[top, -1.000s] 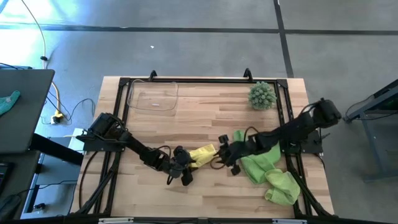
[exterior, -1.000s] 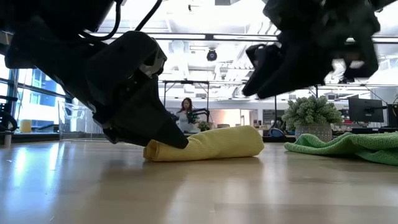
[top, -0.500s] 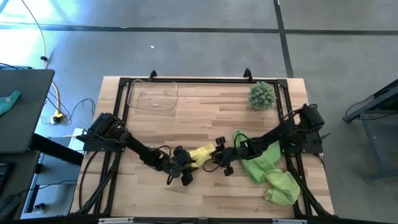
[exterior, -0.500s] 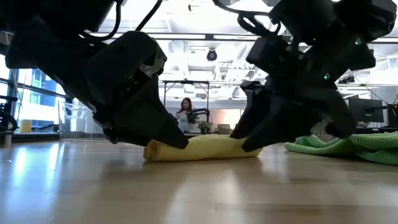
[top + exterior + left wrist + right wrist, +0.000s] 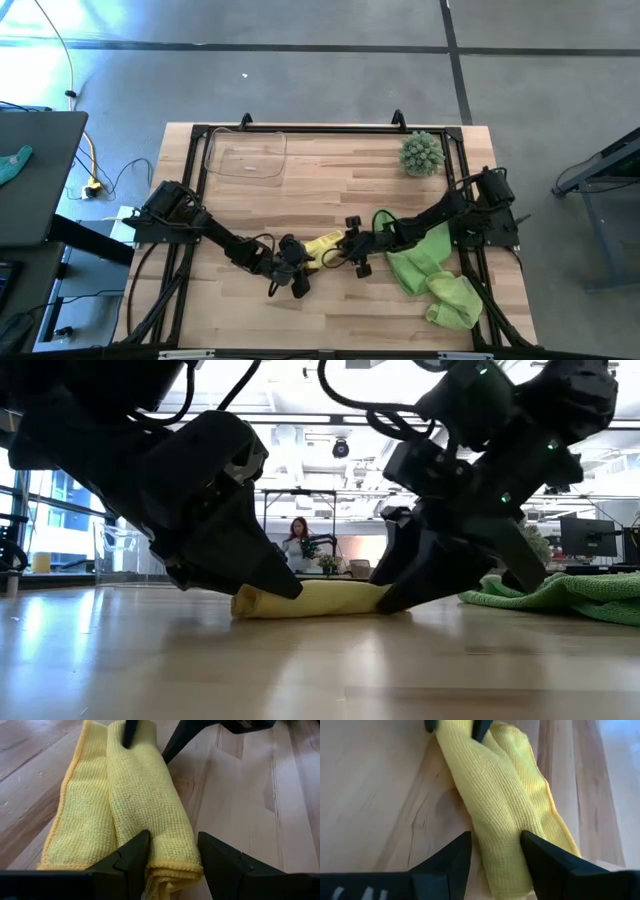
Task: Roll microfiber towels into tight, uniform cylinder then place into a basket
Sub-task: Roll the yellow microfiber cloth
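The pale yellow towel [image 5: 326, 245] lies partly rolled at the table's middle, the roll [image 5: 150, 805] beside a flat flap [image 5: 75, 825] that rests on the wood. My left gripper [image 5: 300, 262] is part open around the roll's left end. My right gripper [image 5: 350, 250] is part open around its right end. In the low view the roll [image 5: 330, 598] lies on the table between the two grippers. Two light green towels [image 5: 420, 255] [image 5: 455, 300] lie crumpled at the right. The clear basket [image 5: 245, 155] stands at the far left. My left gripper has the roll's left end [image 5: 172, 840] between its two fingers [image 5: 132, 855], one on each side of the roll. The fingers slant down and lie along the roll. The roll rests on the table. My right gripper has the roll's right end [image 5: 495, 835] between its two fingers [image 5: 545, 857], one on each side. The fingers slant down from the table's right and lie along the roll. The roll rests on the table.
A spiky round green plant [image 5: 421, 153] stands at the far right. A black frame [image 5: 300, 128] runs along the table's far and side edges. Bare wood lies between the basket and the roll.
My right gripper has gone toward the table's left and down, from just above onto the right end of the yellow roll, and is part open around it. The roll has stayed in place.
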You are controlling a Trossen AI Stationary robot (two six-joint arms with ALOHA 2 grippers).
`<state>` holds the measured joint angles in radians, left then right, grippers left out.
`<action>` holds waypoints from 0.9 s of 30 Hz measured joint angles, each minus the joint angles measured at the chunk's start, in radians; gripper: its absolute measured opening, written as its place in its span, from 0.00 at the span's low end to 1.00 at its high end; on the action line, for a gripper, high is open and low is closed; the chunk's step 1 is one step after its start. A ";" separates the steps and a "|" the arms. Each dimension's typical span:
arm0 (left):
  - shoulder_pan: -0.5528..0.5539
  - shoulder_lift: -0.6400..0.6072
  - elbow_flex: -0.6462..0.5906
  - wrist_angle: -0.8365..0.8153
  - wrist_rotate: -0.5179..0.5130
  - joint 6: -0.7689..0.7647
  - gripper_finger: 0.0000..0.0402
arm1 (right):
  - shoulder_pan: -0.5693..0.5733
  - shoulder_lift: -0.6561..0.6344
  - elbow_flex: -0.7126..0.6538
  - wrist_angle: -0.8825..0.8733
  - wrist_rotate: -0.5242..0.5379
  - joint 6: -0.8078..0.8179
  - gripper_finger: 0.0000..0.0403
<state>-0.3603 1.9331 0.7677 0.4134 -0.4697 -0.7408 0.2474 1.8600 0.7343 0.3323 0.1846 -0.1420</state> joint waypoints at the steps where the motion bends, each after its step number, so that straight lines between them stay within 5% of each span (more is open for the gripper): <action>1: 0.000 0.000 0.001 0.000 0.000 0.007 0.40 | -0.006 0.006 0.000 -0.001 -0.015 0.019 0.42; 7: -0.003 -0.032 -0.001 -0.024 0.009 0.105 0.40 | -0.027 0.017 0.003 -0.027 -0.052 0.157 0.37; 17: -0.004 -0.180 -0.001 -0.195 0.001 0.219 0.40 | -0.039 0.016 0.002 -0.025 -0.090 0.338 0.09; 27: -0.004 -0.283 0.000 -0.145 -0.039 0.322 0.40 | -0.127 0.018 0.003 -0.005 -0.344 0.659 0.03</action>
<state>-0.3641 1.6505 0.7682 0.2680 -0.5087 -0.4191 0.1201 1.8779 0.7368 0.3271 -0.1592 0.5173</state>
